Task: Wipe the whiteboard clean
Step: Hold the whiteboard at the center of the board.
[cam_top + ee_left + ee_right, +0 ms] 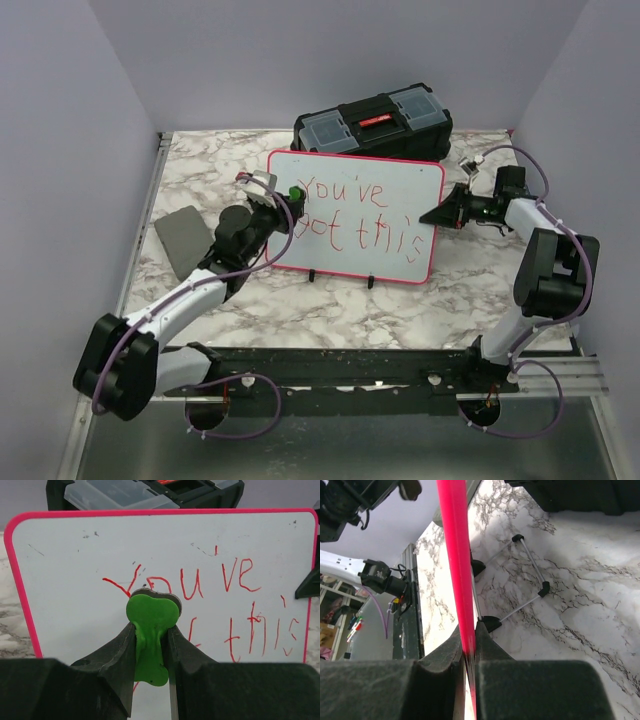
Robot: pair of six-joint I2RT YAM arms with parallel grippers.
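The whiteboard [400,172] stood upright on its small black feet near the centre of the table [380,310], writing side toward the arms. A black toolbox [372,122] sat just behind it at 12 o'clock and a flat grey pad [183,238] lay well apart at 9 o'clock. The left gripper [151,630] was closed on a green lobed piece [151,611] with a dark pad behind it, judged to be the eraser. It held this piece in front of the board face at the 9 o'clock end of the red handwriting [365,215], over the first letters of the upper line. Contact between pad and board could not be confirmed from the wrist view. The right gripper [432,214] was clamped on the pink-red rim [454,555] at the board's 3 o'clock edge, with a jaw on each face, apparently to brace the board against wiping pressure. Both lines of handwriting were legible, apart from the letters hidden behind the left gripper. Only faint specks showed above the text toward 12 o'clock, and no wiped gap was visible. By this evidence the preparatory steps were complete: eraser in grip, board steadied. The erasing itself was at or just before its first stroke, and essentially all of the text was left to remove, from 9 o'clock toward 3 o'clock.
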